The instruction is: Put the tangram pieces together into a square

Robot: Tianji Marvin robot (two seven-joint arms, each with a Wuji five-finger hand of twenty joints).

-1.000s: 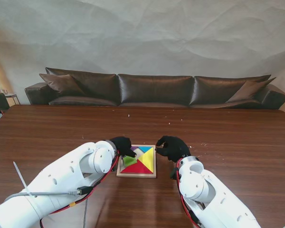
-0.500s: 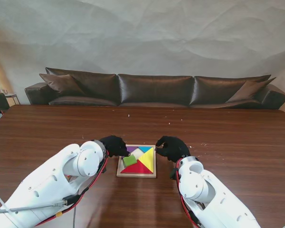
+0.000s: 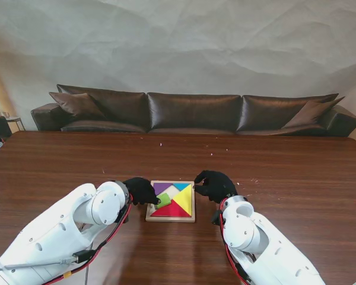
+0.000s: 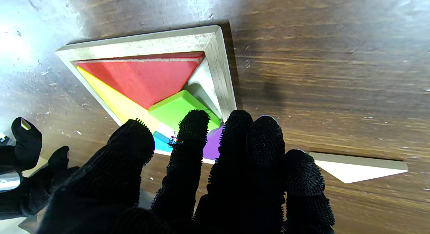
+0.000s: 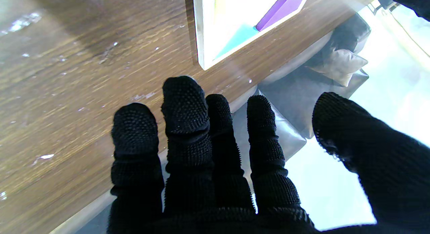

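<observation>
While the stand's view looks down on the counter (image 3: 285, 172), the wooden tray (image 3: 170, 218) sits at its middle with red, yellow, purple and blue pieces inside and the green piece (image 3: 162, 200) lying askew on top near the tray's left side. The left hand (image 3: 142, 191) rests at the tray's left edge, its fingers reaching toward the green piece; whether they touch it cannot be told here. The right hand (image 3: 214, 185) hovers just beside the tray's right edge, fingers curled loosely, holding nothing. A dark leather sofa (image 3: 193, 111) stands beyond the counter against a pale wall. Both white arms rise from the near corners, bent inward toward the tray.

From the left wrist, the fingers (image 4: 191, 126) lie close together and extended, one tip touching the green piece's (image 4: 178, 108) edge; it sits tilted over the red triangle (image 4: 144, 76), with bare tray floor beside it.

From the right wrist, four fingers (image 5: 183, 99) stand side by side, thumb apart, over bare wood just off the tray's corner (image 5: 201, 61), gripping nothing.
</observation>
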